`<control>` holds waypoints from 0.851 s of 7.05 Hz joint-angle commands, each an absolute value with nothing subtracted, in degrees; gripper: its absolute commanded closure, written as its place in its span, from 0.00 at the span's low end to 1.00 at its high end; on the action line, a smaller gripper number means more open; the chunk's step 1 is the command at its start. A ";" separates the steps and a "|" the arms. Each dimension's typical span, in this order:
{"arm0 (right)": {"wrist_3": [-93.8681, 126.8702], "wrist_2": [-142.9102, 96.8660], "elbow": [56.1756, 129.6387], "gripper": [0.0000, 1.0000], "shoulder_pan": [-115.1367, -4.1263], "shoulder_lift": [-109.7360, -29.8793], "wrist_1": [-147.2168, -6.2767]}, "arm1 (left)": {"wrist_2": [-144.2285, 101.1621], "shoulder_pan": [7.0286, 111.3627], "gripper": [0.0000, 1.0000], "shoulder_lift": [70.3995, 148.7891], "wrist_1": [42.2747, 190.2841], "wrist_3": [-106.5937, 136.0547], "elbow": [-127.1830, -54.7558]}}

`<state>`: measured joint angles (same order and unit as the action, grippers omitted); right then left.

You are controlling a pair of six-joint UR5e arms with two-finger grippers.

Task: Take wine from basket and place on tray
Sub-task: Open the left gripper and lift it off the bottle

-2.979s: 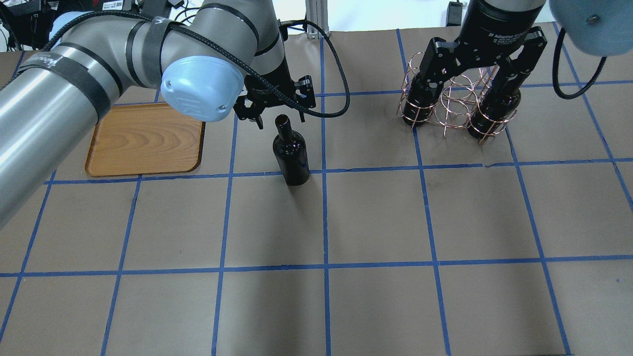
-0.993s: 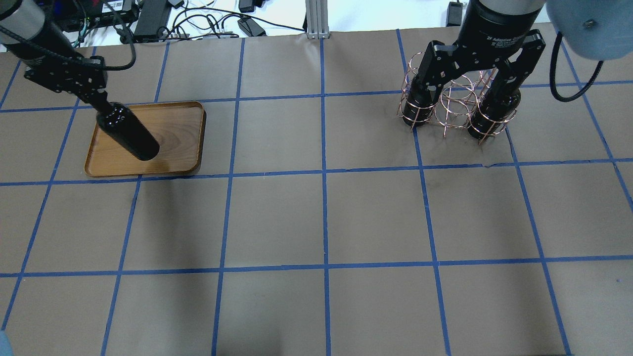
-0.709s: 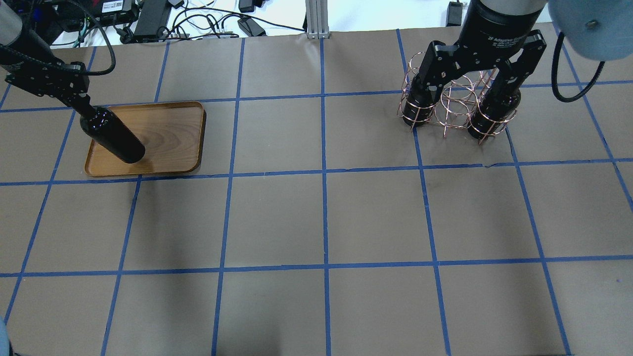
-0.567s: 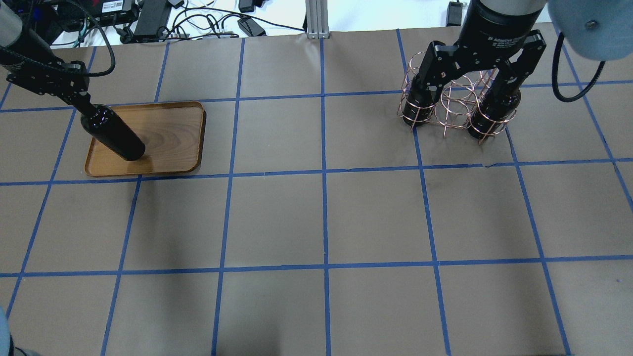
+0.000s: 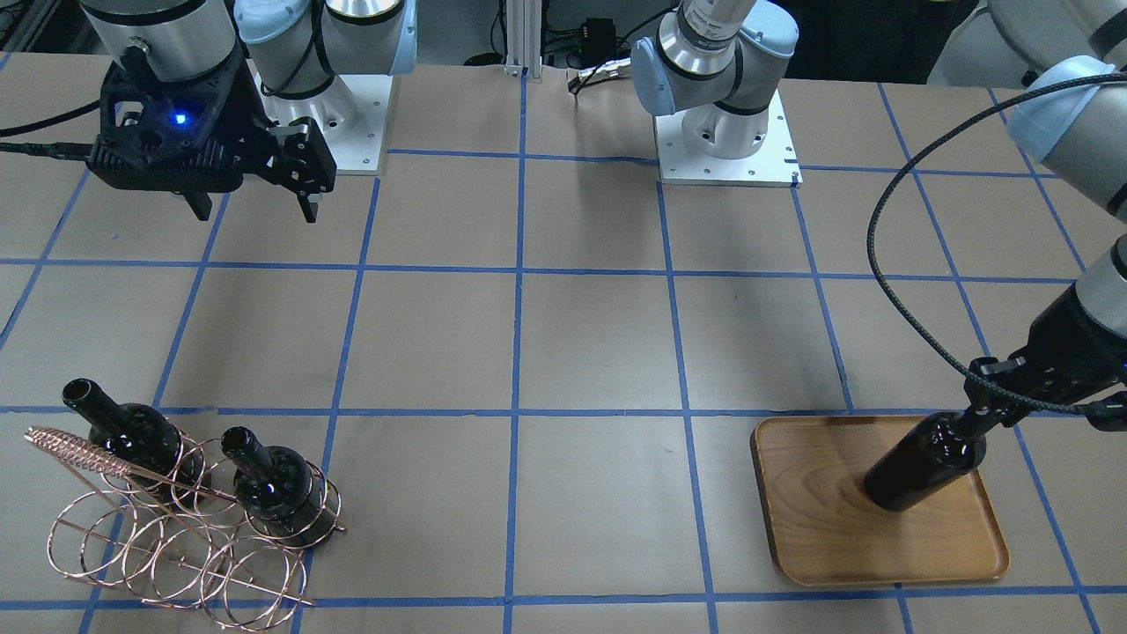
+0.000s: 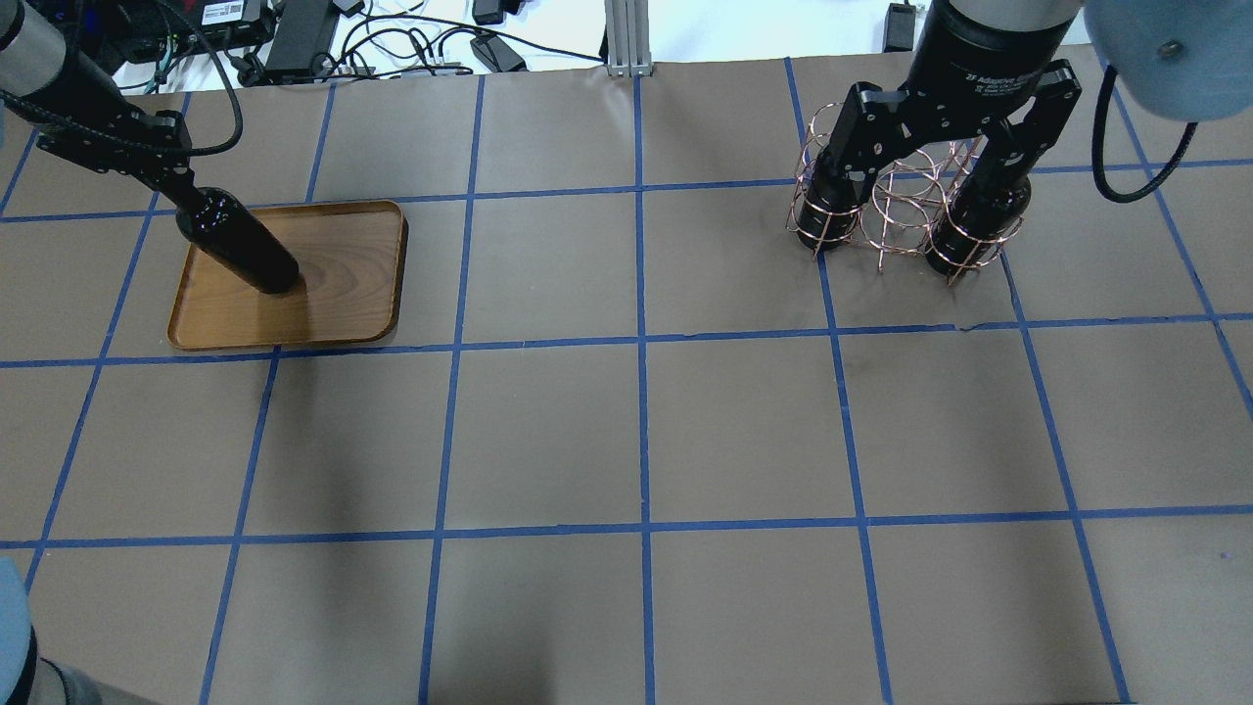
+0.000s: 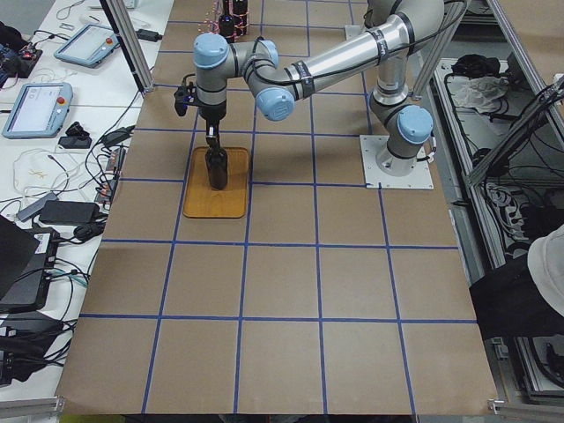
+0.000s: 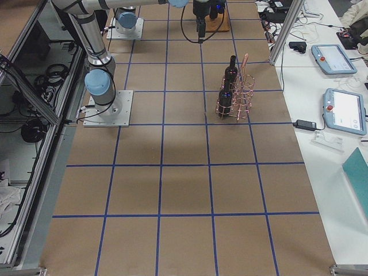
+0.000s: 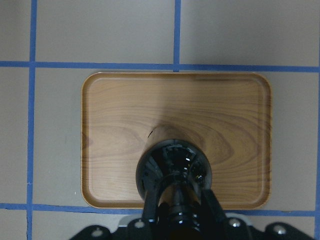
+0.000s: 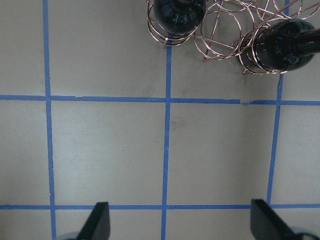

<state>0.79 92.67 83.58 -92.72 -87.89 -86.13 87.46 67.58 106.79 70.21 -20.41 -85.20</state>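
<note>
- left gripper point(image 5: 988, 403): jaws closed around the neck of the glossy near-black glass wine bottle point(image 5: 923, 465); the wrist view looks straight down past the fingers point(image 9: 209, 206) onto the bottle's shoulder
- the held bottle stands upright over the flat rectangular light-brown wooden tray point(image 5: 819, 528), toward the tray's robot-side half; its base is at the wood or just above it, and i cannot tell whether it touches
- right gripper point(image 5: 255, 208): jaws spread wide with nothing between them; it hangs above the table on the robot's side of the rose-gold copper wire basket point(image 5: 167, 555), apart from it
- the basket sits on the brown paper-covered table with a blue tape grid point(image 5: 599, 352), well apart from the tray; two more dark bottles stand upright in its rings, one point(image 5: 123, 431) beside the twisted handle and the other point(image 5: 280, 489) at the end nearer the table's middle; the other rings hold nothing
</note>
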 commanded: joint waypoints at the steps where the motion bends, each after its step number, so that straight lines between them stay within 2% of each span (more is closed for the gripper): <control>1: 0.79 92.64 83.58 0.00 -92.72 -87.89 -86.13 | 86.92 67.59 0.75 107.40 70.14 -20.57 -85.34; 2: 0.79 92.64 83.58 0.00 -92.72 -87.89 -86.13 | 86.92 67.59 0.66 107.58 69.44 -20.57 -85.17; 3: 0.79 92.64 83.58 0.00 -92.72 -87.89 -86.13 | 86.92 67.59 0.01 107.58 69.35 -20.57 -85.08; 6: 0.79 92.64 83.58 0.00 -92.72 -87.89 -86.13 | 87.36 70.03 0.00 103.56 71.96 -19.87 -84.64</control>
<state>0.79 92.64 83.58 -92.73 -87.89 -86.13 87.06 68.38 106.01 70.21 -20.17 -84.92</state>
